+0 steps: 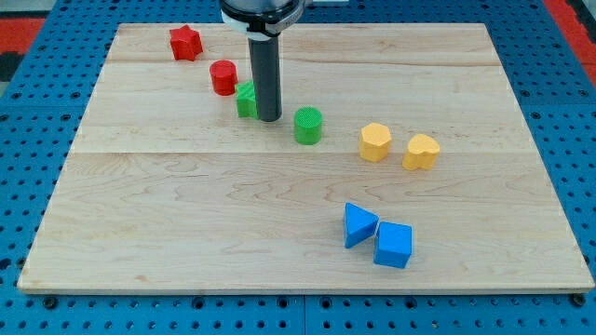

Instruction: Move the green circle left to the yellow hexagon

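Observation:
The green circle (pixel 308 126) stands on the wooden board, left of the yellow hexagon (pixel 375 142) with a gap between them. My tip (pixel 269 119) rests on the board just left of the green circle, a small gap apart. A green block (pixel 246 100) sits right against the rod's left side, partly hidden by it; its shape is unclear.
A red cylinder (pixel 223 77) and a red star (pixel 185 43) lie up and left of the rod. A yellow heart (pixel 421 152) sits right of the hexagon. A blue triangle (pixel 358 224) and a blue cube (pixel 393 245) lie near the view's bottom.

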`<state>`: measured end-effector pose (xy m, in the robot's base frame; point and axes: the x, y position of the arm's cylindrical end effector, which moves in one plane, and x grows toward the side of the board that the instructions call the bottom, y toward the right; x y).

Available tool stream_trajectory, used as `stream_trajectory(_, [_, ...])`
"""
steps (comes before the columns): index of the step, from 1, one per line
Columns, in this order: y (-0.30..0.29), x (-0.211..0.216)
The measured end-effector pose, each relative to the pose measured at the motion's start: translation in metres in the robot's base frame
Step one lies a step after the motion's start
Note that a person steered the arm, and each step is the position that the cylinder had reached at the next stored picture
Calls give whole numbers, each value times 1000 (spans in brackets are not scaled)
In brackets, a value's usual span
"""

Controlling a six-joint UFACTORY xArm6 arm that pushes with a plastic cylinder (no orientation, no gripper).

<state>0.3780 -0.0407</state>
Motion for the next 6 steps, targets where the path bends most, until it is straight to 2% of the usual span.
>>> stream_trajectory(2, [67, 0])
stream_trajectory(3, [64, 16])
stream_trajectory(6, [77, 25])
